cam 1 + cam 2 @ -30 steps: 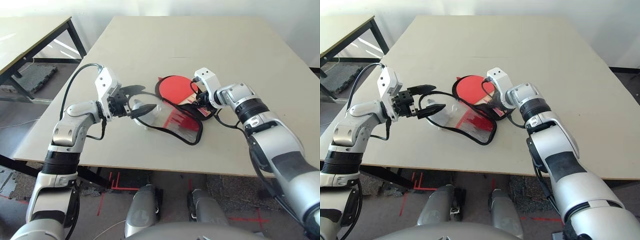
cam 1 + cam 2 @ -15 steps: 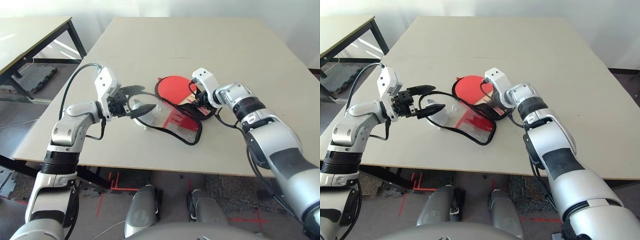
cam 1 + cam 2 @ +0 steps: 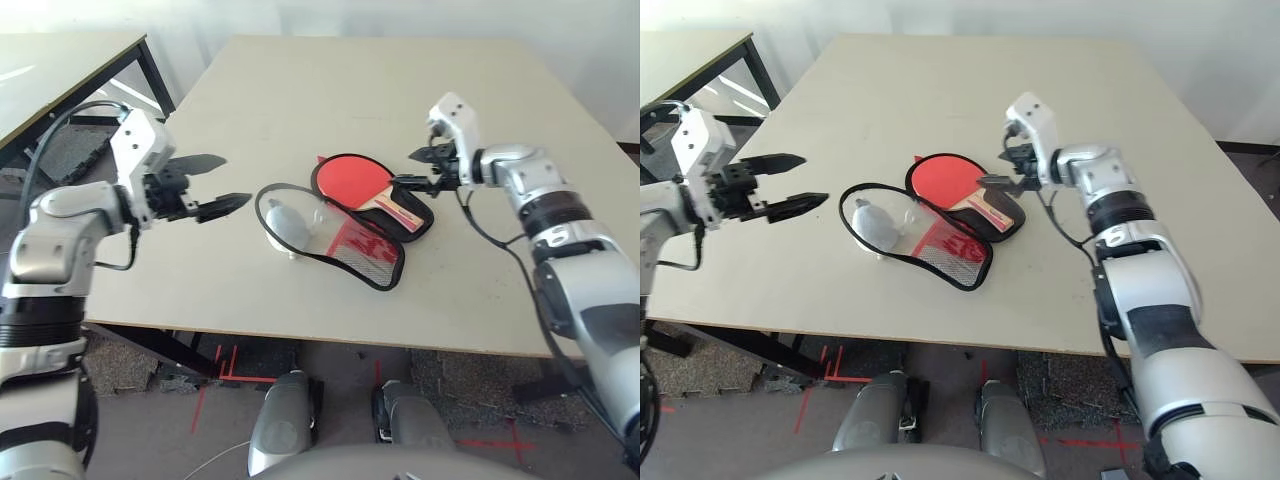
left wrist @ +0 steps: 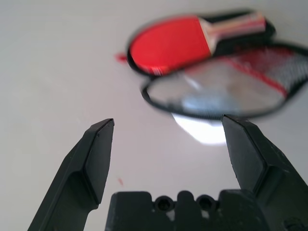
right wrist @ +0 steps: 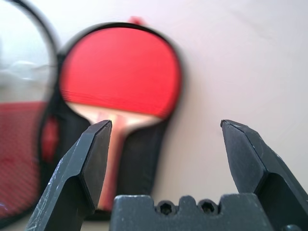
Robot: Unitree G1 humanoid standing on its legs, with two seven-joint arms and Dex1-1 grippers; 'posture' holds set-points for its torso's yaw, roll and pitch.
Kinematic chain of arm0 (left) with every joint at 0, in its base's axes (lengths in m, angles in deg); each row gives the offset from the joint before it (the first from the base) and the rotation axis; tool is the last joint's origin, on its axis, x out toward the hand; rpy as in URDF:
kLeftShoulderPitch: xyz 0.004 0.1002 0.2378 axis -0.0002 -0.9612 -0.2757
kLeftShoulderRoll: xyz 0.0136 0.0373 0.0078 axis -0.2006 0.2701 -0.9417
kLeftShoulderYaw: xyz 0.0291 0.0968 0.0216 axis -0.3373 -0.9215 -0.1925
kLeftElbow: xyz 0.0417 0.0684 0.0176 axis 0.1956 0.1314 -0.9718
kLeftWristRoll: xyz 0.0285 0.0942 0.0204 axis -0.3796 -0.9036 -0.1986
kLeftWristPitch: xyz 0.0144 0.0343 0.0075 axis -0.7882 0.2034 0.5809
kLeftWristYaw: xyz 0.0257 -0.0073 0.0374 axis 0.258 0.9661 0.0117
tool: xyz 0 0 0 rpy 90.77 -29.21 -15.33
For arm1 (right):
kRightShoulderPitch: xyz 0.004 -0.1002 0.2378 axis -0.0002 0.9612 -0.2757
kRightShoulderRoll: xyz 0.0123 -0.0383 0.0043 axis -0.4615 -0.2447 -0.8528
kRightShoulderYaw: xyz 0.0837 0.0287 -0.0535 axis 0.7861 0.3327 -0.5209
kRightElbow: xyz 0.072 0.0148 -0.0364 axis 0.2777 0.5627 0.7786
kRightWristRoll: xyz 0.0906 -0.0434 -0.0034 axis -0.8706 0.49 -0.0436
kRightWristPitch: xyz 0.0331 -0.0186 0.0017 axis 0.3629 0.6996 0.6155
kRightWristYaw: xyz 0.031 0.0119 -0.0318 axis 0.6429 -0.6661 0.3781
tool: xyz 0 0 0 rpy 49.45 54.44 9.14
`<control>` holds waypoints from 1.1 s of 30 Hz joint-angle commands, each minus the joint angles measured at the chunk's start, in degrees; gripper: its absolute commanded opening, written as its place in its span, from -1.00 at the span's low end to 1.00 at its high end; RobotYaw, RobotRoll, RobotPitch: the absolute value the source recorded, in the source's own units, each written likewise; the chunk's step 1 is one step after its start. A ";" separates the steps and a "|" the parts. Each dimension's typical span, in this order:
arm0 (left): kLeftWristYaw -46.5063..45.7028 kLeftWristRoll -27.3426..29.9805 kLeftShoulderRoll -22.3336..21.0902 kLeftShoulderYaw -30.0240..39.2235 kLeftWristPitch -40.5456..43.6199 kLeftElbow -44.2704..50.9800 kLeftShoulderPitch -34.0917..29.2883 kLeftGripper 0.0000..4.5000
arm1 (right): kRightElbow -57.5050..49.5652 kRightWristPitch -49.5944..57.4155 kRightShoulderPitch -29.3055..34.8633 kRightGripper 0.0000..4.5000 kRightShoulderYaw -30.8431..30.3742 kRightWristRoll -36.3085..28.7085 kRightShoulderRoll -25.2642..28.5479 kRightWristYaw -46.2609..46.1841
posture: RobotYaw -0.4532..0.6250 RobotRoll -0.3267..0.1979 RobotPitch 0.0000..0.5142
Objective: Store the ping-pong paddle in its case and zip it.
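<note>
1. At the near part of the table, I see the case lying unzipped, its flap with the red and black mesh pocket folded out toward me and a grey-white shape resting under the mesh at its left end.
2. Just behind that flap lies the ping-pong paddle, flat in the black half of the case, red face up, its pale handle pointing to my right inside the black rim.
3. Off to the left I have my left tool hanging above the table, well apart from the case, its two black fingers spread wide with nothing between them; from its wrist camera the case and paddle sit beyond the open fingertips.
4. On the right, my right tool hovers just beside the handle end of the paddle, raised off it, fingers likewise spread and empty.
5. Farthest away, the table runs bare to its far edge, and a second table stands off to the left.
</note>
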 commanded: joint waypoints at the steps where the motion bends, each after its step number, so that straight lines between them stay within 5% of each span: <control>1: 2.29 0.27 -0.20 -3.54 2.72 3.05 -2.31 1.00 | 0.35 -1.60 1.42 1.00 1.34 -0.43 0.86 0.24 | 0.25 0.25 -0.87; 11: 2.54 -0.82 5.14 -12.51 4.35 7.03 -1.36 1.00 | -6.57 -1.09 8.39 1.00 3.95 -2.23 3.92 2.08 | 0.17 0.25 -0.85; 19: 2.00 -2.24 12.85 -15.48 0.83 1.11 7.61 1.00 | -10.80 1.61 12.21 1.00 5.16 -3.82 5.19 1.76 | 0.12 0.25 -0.85; 24: -1.15 -6.46 20.19 -17.23 -6.00 -8.30 14.46 1.00 | -12.35 4.65 13.35 1.00 5.88 -4.95 5.21 2.05 | 0.10 0.25 -0.84; 33: -14.15 -15.99 38.67 -17.19 -27.14 -40.36 31.49 1.00 | -15.94 13.70 15.73 1.00 8.31 -9.27 3.79 0.37 | -0.03 0.25 -0.87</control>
